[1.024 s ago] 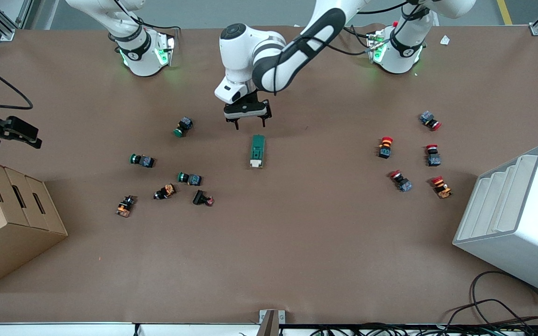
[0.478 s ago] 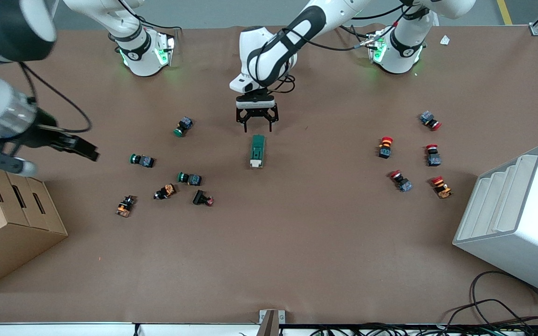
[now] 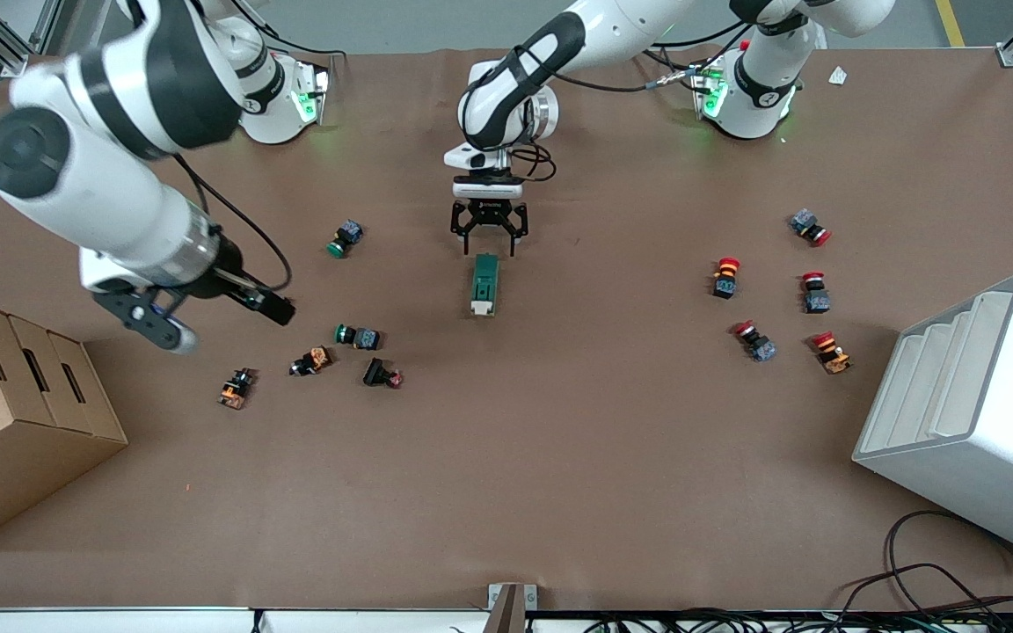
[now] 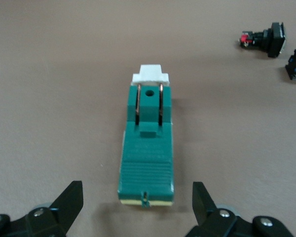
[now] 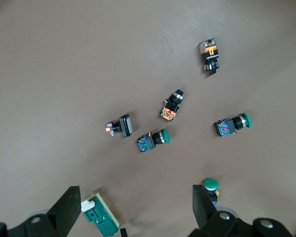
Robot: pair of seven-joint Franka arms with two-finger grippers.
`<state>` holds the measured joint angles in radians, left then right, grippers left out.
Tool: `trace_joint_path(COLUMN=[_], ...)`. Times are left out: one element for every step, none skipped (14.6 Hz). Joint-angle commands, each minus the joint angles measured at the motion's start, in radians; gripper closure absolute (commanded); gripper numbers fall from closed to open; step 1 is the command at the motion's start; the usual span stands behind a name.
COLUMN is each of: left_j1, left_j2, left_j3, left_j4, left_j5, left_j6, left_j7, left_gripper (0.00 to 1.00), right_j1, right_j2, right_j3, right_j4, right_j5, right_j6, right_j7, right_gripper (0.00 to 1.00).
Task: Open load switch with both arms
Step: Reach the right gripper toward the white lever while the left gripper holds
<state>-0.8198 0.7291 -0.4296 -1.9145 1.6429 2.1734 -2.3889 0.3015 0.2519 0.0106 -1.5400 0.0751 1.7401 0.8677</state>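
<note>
Since a second ago the right arm has swung in from the table's edge, and its right pincer (image 3: 273,306) now hangs, fingers spread with nothing between them, over the cluster of push buttons at the right arm's end of the tabletop (image 3: 559,457); the left pincer (image 3: 489,236) has meanwhile turned and settled lower, just above the load switch's dark-green end. Its fingers (image 4: 66,202) stand wide apart and hold nothing, straddling the line of the load switch (image 3: 484,284) without touching it. That switch lies flat near the middle of the tabletop, lengthwise toward the front camera, its white lever piece (image 4: 150,74) at the end nearer that camera. A green-capped button (image 3: 346,237) sits beside the left pincer toward the right arm's end, and red-capped buttons (image 3: 725,277) lie well apart toward the left arm's end.
</note>
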Motion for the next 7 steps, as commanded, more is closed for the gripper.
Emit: trace_joint_path(left_j1=[-0.016,-0.018,-0.024,-0.028,-0.033,-0.039,-0.041], left_j2=[0.024,0.032,0.033,0.044,0.059,0.069,0.075], left_j3=[0.002,0.002,0.005,0.005,0.005,0.005,0.006], left_j4=[0.017,0.018,0.017,0.018,0.023,0.026,0.028], left_j5=[0.084,0.115,0.142,0.159,0.175,0.198,0.218], left_j6=[-0.069,-0.073,-0.081,-0.118,-0.148,-0.167,-0.182], left_j7=[-0.056,-0.079,-0.099,-0.116,-0.137,-0.156,-0.168], left_gripper=[0.02,0.02,0.02,0.02,0.01,0.01,0.01], right_j1=[0.022,0.027,0.045,0.06,0.068,0.077,0.09], right_j2=[0.033,0.052,0.072,0.096,0.115,0.136,0.151], right_j3=[-0.009,-0.008,-0.008,-0.008,-0.008,-0.008,-0.008], right_j4=[-0.002,0.0,0.001,0.007,0.009,0.009,0.011], right_j5=[0.006,0.014,0.017,0.04,0.067,0.08,0.083], right_j6=[0.03,0.051,0.062,0.077,0.099,0.114,0.118], right_j7=[0.106,0.185,0.259,0.345,0.416,0.474,0.522], right_gripper=[0.0,0.0,0.0,0.0,0.0,0.0,0.0])
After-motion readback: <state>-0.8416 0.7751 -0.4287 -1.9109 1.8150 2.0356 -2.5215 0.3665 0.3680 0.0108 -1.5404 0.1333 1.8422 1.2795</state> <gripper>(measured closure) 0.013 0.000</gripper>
